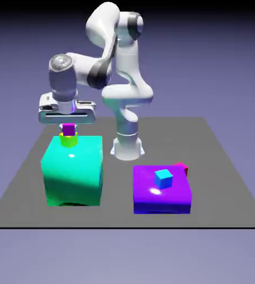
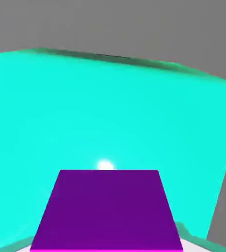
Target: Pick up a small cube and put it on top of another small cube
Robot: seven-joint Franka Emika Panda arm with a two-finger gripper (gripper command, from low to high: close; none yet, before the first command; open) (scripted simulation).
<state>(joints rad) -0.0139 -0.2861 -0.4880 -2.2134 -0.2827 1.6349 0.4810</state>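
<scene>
The arm point(image 1: 127, 91) has rounded white links and dark grey joint bands.

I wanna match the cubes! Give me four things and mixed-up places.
1. purple cube
2. yellow-green cube
3. light blue cube
4. gripper

A. on the big purple block
B. shut on a cube
C. between the gripper's fingertips
D. on the big teal block

Pairs: 1-C, 2-D, 3-A, 4-B
</scene>
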